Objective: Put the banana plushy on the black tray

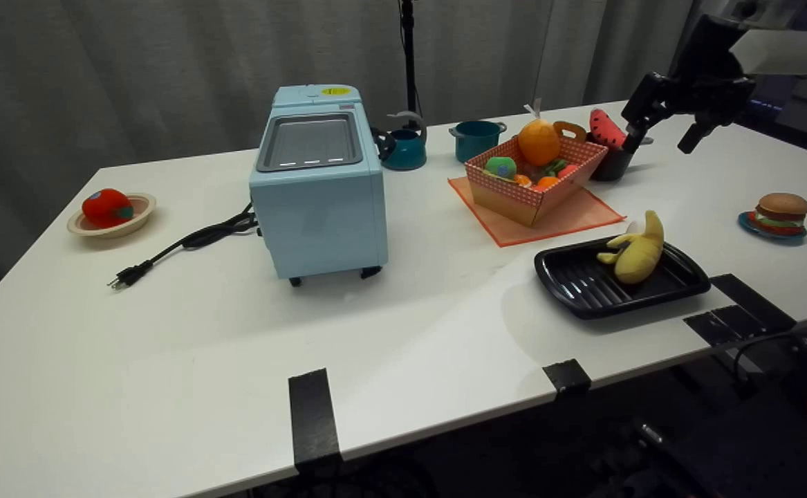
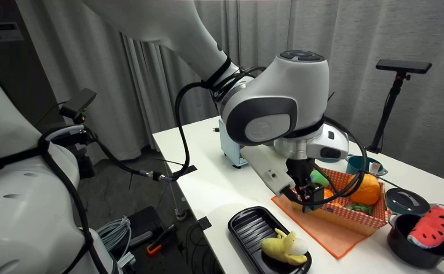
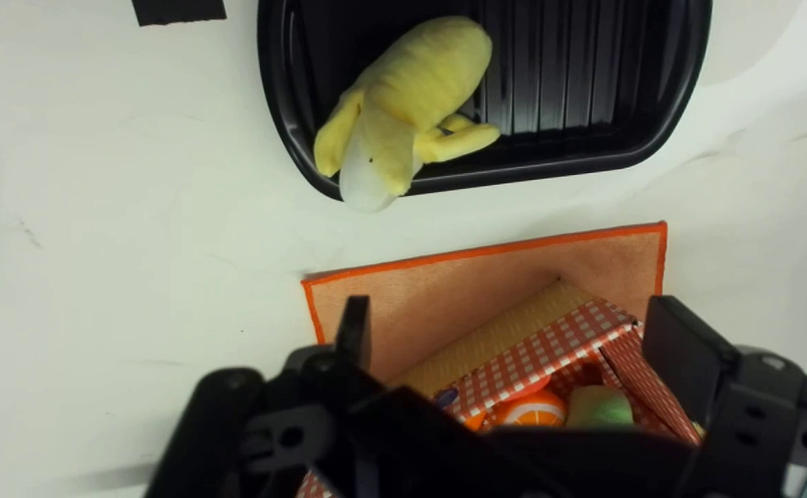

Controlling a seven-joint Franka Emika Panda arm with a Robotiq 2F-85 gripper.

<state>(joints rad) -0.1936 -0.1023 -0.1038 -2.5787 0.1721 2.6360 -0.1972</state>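
Desk [image 1: 202, 373], broad and white, carries a pale-blue appliance [image 1: 323, 221], an orange-edged cloth [image 3: 444, 304], a checked basket [image 1: 500, 198] of toy food [image 1: 539, 142] standing on that cloth, and, near the cloth's edge, the black tray [image 1: 572, 278] with its ribbed bottom. Above the desk hangs the claw [image 3: 510, 328], its two fingers spread well apart in the wrist view. Smaller than the black tray, the banana plushy [image 3: 424, 79] lies inside it toward one end, its pale tip overlapping the rim as seen from the wrist.
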